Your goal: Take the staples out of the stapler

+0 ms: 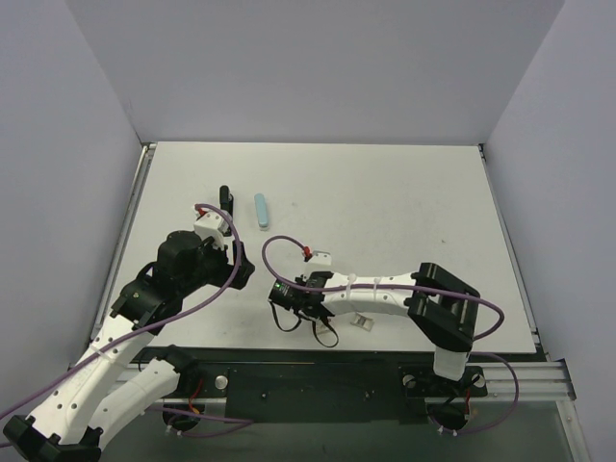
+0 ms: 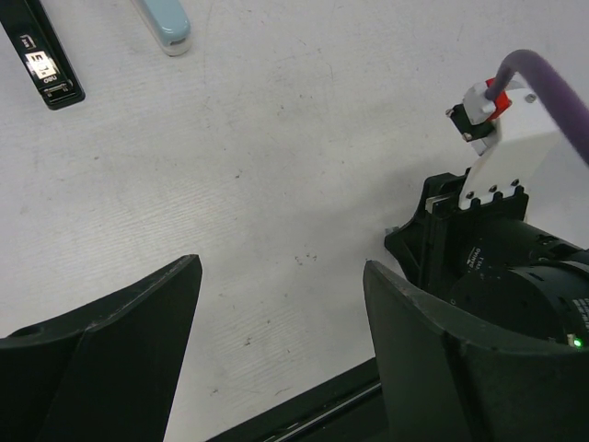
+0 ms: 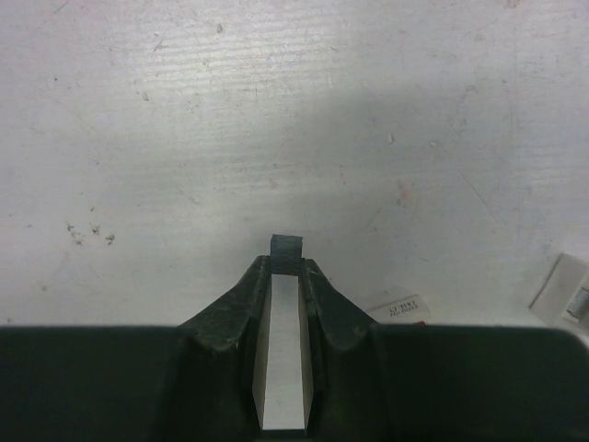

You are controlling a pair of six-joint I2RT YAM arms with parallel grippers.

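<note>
Right end effector (image 3: 285,269) tight around staples (image 3: 283,368)

The desk (image 1: 385,192) was white with dark specks. The stapler (image 2: 35,41) was black with a white label (image 2: 40,64); the bar (image 2: 164,20) was pale blue. The staple strip (image 3: 283,359) was silver, the fingers (image 3: 225,318) black, the cable (image 2: 548,78) purple.

The stapler (image 1: 225,202) lies on the table (image 1: 385,192), left of the middle. A bar (image 1: 260,212) lies just right of it. Nearer the front, a strip (image 3: 283,350) sits in the right gripper (image 3: 286,267).
</note>
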